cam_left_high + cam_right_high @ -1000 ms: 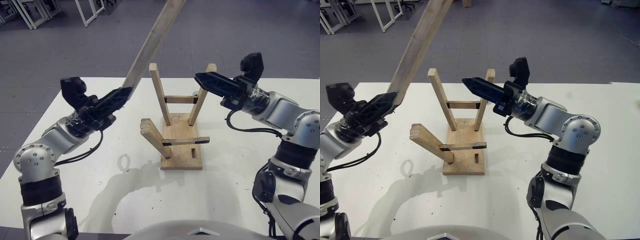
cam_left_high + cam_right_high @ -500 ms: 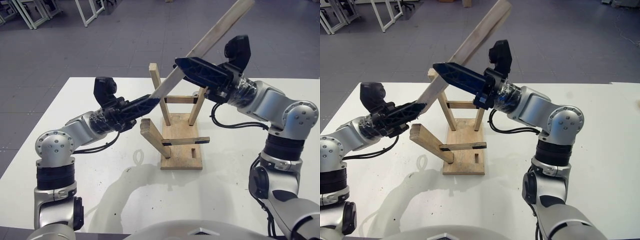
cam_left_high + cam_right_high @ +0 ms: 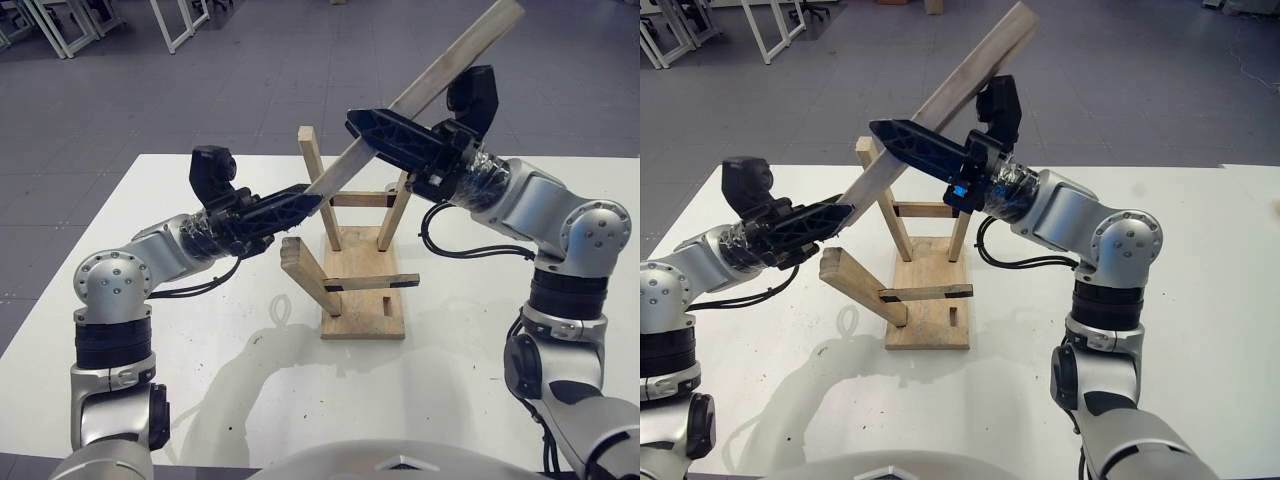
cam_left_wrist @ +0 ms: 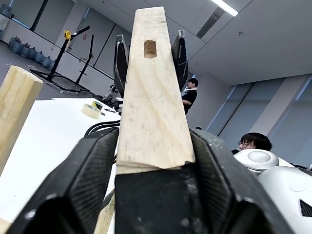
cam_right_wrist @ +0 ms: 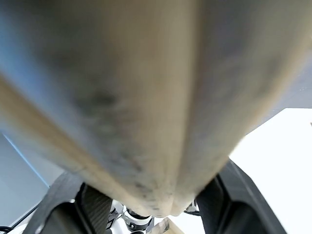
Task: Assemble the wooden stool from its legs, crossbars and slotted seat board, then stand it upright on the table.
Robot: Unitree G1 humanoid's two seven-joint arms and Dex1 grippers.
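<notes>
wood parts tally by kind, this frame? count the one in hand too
Legs: 4 (back left leg, back right leg, front leg, loose leg held in the left gripper)
Crossbars: 2 (back crossbar, front crossbar)
Seat board: 1
Total: 7

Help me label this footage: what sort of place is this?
Probably a robotics lab or workshop hall: white table on grey floor, white metal frames behind, tripod stands by the wall.

The left gripper (image 3: 305,196) has tipped the loose leg (image 3: 425,80) toward the table's right edge, and the right gripper (image 3: 356,121) has closed around it.
</notes>
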